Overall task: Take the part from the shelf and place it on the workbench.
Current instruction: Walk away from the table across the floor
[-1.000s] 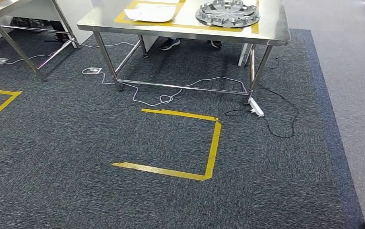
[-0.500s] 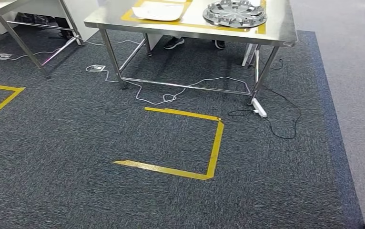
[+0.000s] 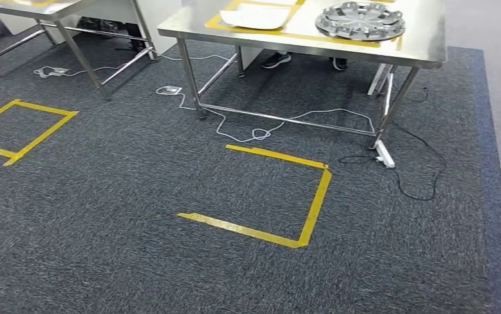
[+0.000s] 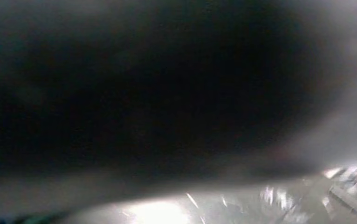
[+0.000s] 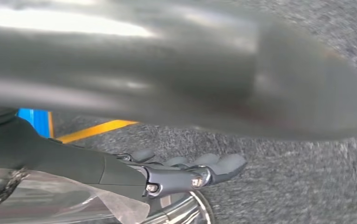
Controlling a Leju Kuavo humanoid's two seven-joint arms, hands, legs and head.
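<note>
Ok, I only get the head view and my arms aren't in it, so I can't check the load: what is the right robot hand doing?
Observer: In the right wrist view the right robot hand has its dark fingers stretched along a shiny curved metal rim. I cannot tell whether it actually grips it.
Operator: Is anything wrapped on that metal?
Observer: Yes, a clear plastic film lies over it, beside the hand.
Operator: And the left side?
Observer: That wrist view is too blurred to judge. Bright metal glints show along one edge.
</note>
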